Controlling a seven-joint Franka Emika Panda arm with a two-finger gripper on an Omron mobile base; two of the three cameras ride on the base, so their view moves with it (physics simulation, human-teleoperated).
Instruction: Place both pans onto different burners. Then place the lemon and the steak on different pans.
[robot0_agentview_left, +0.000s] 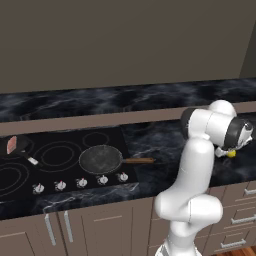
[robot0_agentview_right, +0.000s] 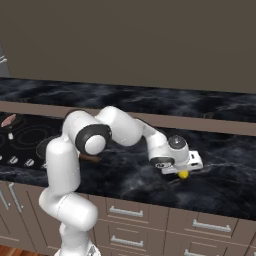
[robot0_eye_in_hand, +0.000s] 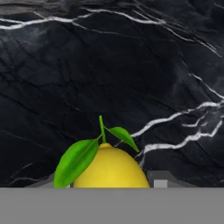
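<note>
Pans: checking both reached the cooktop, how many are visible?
2. The wide grey pan sits on a front burner; the small black pan, holding the steak, sits at far left.

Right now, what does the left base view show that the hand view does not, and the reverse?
Left base view alone: the black cooktop, the wide grey pan on a burner, the smaller black pan with the steak in it, the knobs and the white arm.
Hand view alone: the lemon's green leaves and stem, with the fingers to either side of the fruit.
Both: the lemon on the dark marble counter.
</note>
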